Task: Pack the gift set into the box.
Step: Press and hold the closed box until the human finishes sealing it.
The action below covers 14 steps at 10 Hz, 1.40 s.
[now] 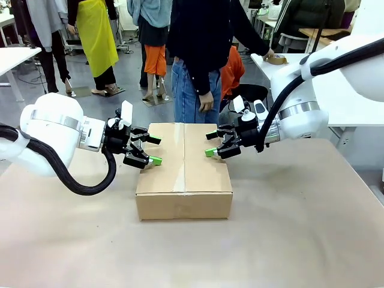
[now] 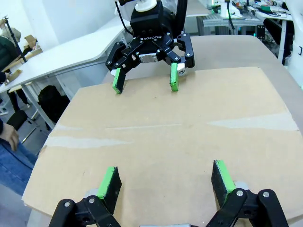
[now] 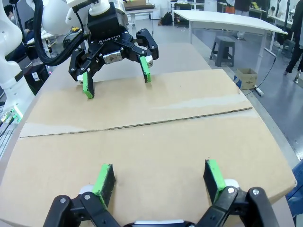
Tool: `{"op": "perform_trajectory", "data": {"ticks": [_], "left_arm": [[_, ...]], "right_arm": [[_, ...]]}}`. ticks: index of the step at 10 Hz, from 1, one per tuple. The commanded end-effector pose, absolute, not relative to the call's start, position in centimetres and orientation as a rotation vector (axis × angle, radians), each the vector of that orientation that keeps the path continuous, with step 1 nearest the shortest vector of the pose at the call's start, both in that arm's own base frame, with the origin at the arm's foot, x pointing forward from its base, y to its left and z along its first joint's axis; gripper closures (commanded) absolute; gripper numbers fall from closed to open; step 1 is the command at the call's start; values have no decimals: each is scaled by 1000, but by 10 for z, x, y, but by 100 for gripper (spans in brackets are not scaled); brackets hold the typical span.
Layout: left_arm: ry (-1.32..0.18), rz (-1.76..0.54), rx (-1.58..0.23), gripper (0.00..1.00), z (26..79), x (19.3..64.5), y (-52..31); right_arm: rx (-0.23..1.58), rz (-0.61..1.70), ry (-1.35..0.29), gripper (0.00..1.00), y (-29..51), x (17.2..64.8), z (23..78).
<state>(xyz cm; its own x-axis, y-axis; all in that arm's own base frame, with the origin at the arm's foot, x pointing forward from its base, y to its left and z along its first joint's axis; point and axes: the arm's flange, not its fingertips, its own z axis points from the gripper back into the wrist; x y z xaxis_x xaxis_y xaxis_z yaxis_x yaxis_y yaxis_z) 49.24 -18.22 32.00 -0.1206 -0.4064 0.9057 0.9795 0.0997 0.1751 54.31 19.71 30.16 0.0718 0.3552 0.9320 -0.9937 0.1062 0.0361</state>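
At the far half of the pale tabletop [image 1: 282, 234], midway between its left and right edges, the front view shows a closed brown cardboard box [image 1: 183, 168], its top flaps meeting in a center seam with pale, torn-looking streaks. The left gripper [image 1: 157, 150] reaches over the box's left edge and the right gripper [image 1: 210, 143] over its right edge, each with two green-padded fingers spread wide and nothing between them. Beyond the far edge stands a person in a dark top and jeans [image 1: 195, 60], one hand [image 1: 206, 101] hanging down. From the left wrist, the left gripper's fingers stand wide apart over the cardboard; the opposite gripper's black body carries the white word "ROBOTIQ". From the right wrist, the right gripper's fingers are likewise widely parted above a flap, and partial "ROBOTIQ" lettering appears on the facing gripper.
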Motion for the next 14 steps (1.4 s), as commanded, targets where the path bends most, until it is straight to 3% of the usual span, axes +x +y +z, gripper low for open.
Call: {"op": "perform_trajectory", "data": {"ticks": [1,14], "left_arm": [[-1065,-1396,-728,0,318,491,-182],[-1065,-1396,-728,0,318,491,-182]], "right_arm": [[887,1254,-940,0,199,542,299],[887,1254,-940,0,199,542,299]]}}
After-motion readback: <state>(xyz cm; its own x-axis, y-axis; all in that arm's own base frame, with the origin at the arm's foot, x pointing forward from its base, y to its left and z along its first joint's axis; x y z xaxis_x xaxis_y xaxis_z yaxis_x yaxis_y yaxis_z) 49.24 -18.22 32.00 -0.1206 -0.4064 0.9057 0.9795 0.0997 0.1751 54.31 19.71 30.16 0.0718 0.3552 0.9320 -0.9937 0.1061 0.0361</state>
